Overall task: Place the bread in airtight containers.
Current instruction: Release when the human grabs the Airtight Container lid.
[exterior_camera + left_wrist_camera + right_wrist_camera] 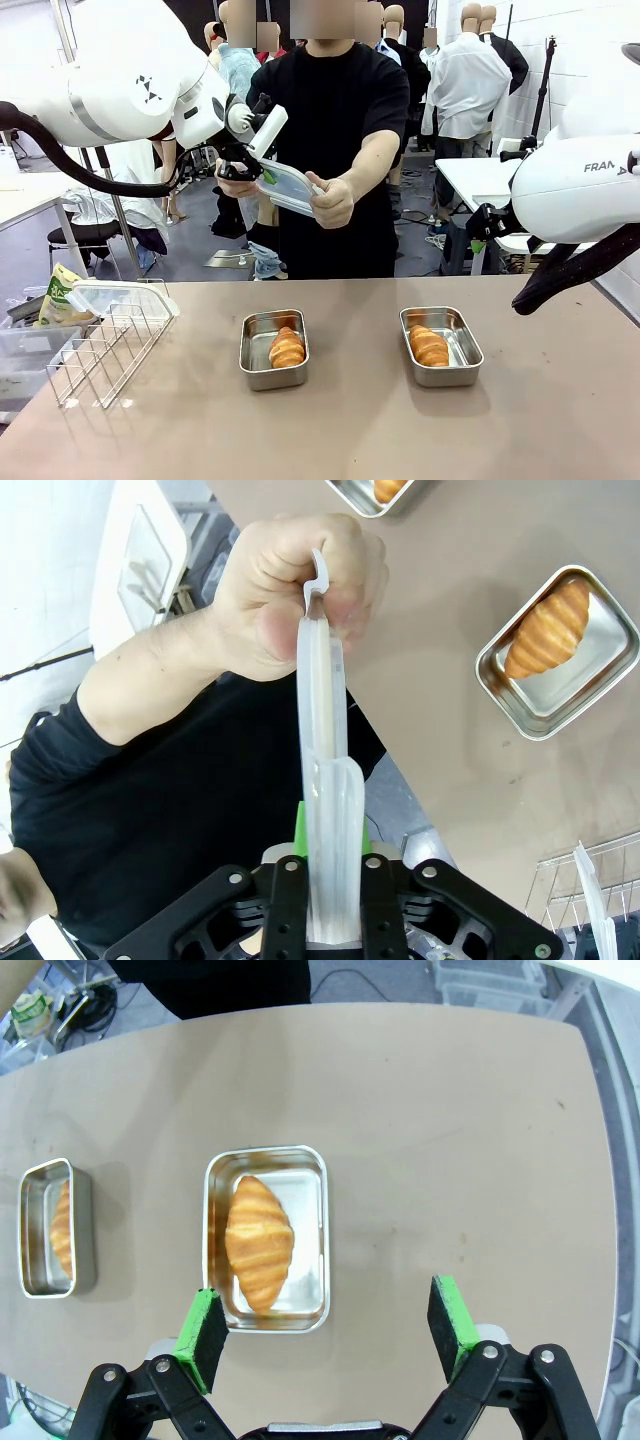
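Bread inside both steel containers on the tan table (350, 430). Lower centre of the front view: left pan (250, 372) with left roll (287, 348) lying in it. Right of centre: right pan (468, 352) with right roll (429, 345) lying in it. Both pans uncovered and well apart.

Upper left of the front view: left gripper (265, 172), raised above the table, fingers clamped on one end of a clear white-rimmed lid (288, 187). Other end of that lid pinched in the person's hand (333, 200); second hand (235, 186) just below the gripper. Centre of the left wrist view: same lid edge-on, squeezed between the green pads (299, 828).

Bottom edge of the right wrist view: right gripper (328, 1330), fingers spread wide, nothing between them, hanging over bare table. Right pan just above the frame-left pad, left pan at the far left edge.

Far left of the front view: wire rack (100, 352) with a spare lid (120, 298) resting on top.
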{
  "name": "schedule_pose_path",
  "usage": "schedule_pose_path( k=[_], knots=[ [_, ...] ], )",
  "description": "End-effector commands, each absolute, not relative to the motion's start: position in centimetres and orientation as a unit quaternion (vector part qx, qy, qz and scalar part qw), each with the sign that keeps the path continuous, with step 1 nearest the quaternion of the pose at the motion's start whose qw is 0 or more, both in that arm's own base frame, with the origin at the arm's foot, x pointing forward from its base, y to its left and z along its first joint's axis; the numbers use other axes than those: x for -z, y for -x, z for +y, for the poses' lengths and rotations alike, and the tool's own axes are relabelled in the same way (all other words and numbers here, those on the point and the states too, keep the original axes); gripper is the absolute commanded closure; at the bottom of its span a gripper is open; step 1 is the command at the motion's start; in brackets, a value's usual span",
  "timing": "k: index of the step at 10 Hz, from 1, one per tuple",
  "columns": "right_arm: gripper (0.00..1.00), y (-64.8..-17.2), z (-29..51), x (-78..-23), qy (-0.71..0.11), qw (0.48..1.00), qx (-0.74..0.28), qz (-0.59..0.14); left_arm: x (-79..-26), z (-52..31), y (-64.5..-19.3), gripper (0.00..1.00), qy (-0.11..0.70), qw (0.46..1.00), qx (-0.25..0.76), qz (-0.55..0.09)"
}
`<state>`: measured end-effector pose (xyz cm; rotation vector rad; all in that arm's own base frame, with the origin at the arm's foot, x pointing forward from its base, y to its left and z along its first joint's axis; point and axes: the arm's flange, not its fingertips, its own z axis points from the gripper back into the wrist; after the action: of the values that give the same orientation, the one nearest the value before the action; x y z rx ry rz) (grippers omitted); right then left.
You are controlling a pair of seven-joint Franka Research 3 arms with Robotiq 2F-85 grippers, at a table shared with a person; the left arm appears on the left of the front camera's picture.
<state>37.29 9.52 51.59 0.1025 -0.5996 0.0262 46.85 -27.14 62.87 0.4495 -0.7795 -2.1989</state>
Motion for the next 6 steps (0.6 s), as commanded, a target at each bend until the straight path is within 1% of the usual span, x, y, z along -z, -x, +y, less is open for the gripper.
schedule_pose_path(
  k=[1, 3, 6],
  knots=[
    [0.0, -37.35, 9.55, -51.55, -0.051, 0.954, -0.012, -0.296, -62.92, -26.72, -46.84, 0.41, -0.179, 0.357, 0.863, -0.31],
    [0.0, -37.35, 9.55, -51.55, -0.051, 0.954, -0.012, -0.296, -63.16, -26.54, -47.04, 0.01, -0.177, 0.35, 0.866, -0.309],
    [0.0, -37.35, 9.55, -51.55, -0.051, 0.954, -0.012, -0.296, -63.33, -26.66, -46.97, 0.0, -0.175, 0.343, 0.87, -0.309]
  ],
)
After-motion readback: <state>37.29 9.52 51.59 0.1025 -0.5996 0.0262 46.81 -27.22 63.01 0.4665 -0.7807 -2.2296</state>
